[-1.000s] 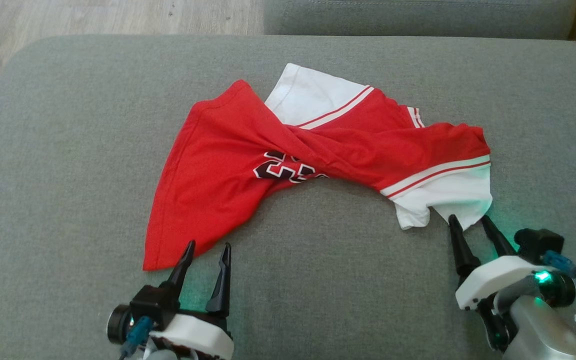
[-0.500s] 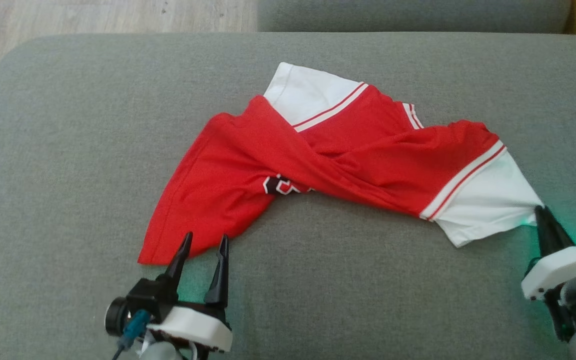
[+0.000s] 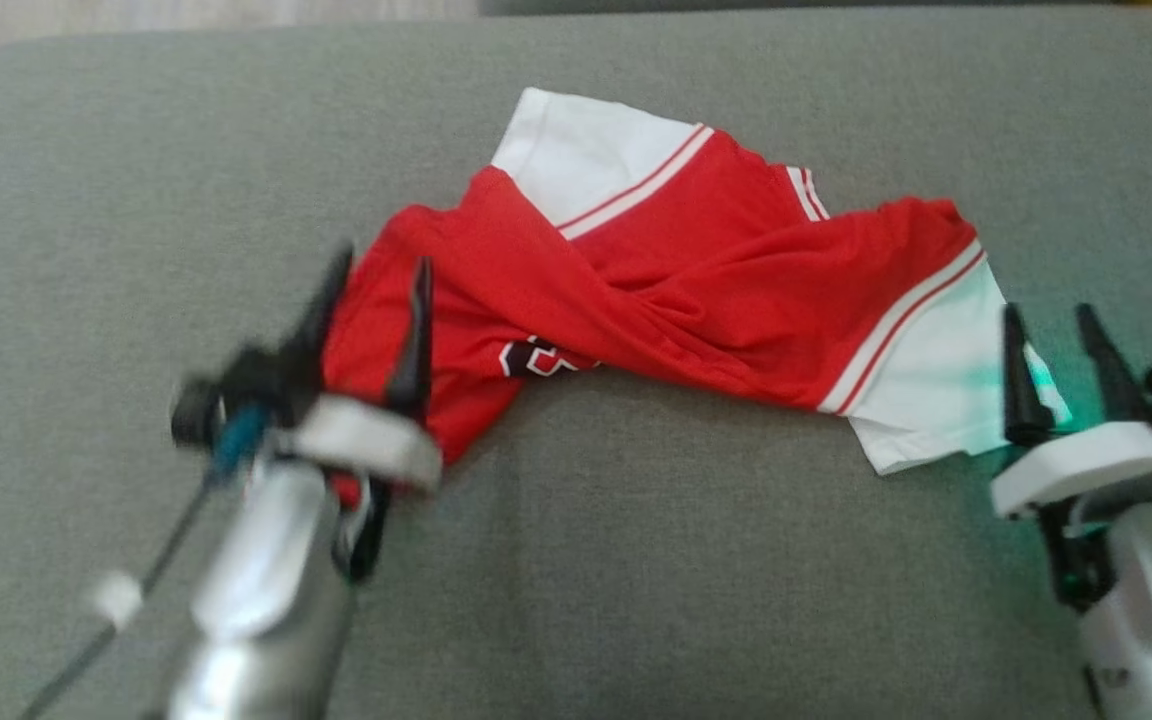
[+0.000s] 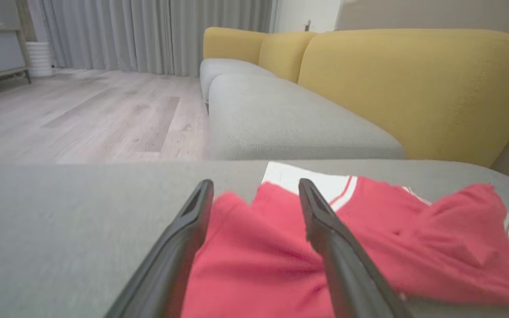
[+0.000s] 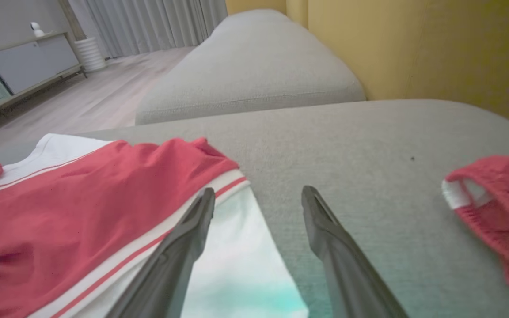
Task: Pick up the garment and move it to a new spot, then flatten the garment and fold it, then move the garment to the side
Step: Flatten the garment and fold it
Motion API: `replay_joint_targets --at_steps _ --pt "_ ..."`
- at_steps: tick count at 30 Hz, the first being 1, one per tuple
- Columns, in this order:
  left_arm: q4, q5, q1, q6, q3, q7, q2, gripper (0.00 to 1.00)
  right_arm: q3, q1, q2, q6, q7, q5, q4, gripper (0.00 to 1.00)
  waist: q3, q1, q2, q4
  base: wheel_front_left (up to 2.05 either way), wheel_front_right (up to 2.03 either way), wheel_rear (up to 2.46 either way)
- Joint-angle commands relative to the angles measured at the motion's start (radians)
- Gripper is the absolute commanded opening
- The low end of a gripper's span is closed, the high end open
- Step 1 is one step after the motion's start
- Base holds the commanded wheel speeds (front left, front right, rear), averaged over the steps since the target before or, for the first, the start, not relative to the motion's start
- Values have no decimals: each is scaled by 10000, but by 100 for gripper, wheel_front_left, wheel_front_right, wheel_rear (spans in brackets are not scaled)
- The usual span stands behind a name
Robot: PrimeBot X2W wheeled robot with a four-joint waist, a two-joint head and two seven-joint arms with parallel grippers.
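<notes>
head view has the red-and-white garment [image 3: 696, 290] lying twisted on the grey sofa cushion [image 3: 636, 560]; left claw [image 3: 384, 256] gapes over its red end; right claw [image 3: 1047, 312] gapes at its white sleeve

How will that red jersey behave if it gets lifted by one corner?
Probably floppy: the jersey lies twisted and creased, so it should sag and hang from whatever point is gripped. It is likely light, since the cloth looks thin. If pushed, it would probably bunch up rather than slide, because the sofa fabric looks coarse.
</notes>
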Motion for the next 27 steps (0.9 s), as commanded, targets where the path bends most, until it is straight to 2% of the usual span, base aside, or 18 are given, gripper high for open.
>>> replay_joint_targets --at_steps 1,7,12,19,27 --pt "149 43 -944 -81 359 -93 66 100 275 -228 46 -9 -37 -116 -334 100 298 -1 0 -267 0 0 0" --pt "2881 -666 -3560 -233 -375 341 66 100 797 -520 462 -9 -37 -251 -551 100 917 -1 0 -913 0 0 0" --pt "4410 -1284 -4849 79 -920 903 66 100 1138 -704 579 -9 -37 -201 -676 100 1377 -1 0 -1376 0 0 0" --pt "5739 -1627 -5760 848 -1614 1328 66 100 1241 -768 647 -9 -37 -112 -725 100 1653 -1 0 -1637 0 0 0" --pt "6163 -2152 -5748 911 -2211 1152 66 100 1114 -687 719 -9 -37 -71 -696 100 1575 -1 0 -1457 0 0 0"
